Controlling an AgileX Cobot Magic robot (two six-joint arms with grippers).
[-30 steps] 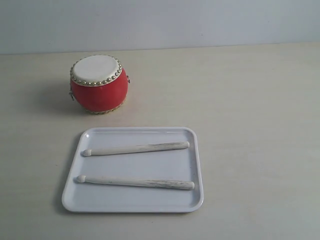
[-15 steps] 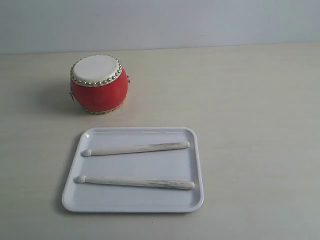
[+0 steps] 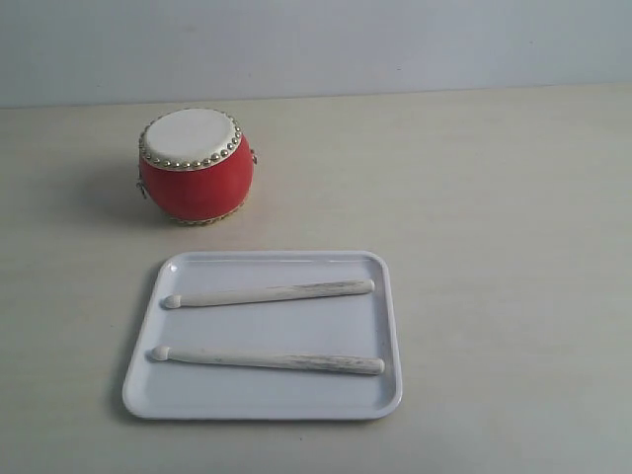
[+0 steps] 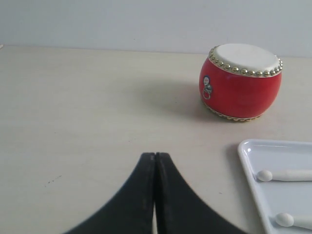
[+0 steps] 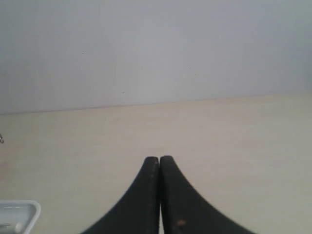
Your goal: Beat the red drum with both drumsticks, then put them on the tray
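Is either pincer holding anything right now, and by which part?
Nothing. The left pincer and right pincer are shut and empty; both drumsticks lie on the tray.

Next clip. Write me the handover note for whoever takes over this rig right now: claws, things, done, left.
Claws: left claw shut, empty; right claw shut, empty.
Things: the red drum stands upright on the table, beyond the tray. The far drumstick and near drumstick lie apart inside the tray.
Done: both sticks are on the tray; whether the drum was beaten cannot be told.
Left: if unbeaten, lift both sticks, beat the drum, return them.
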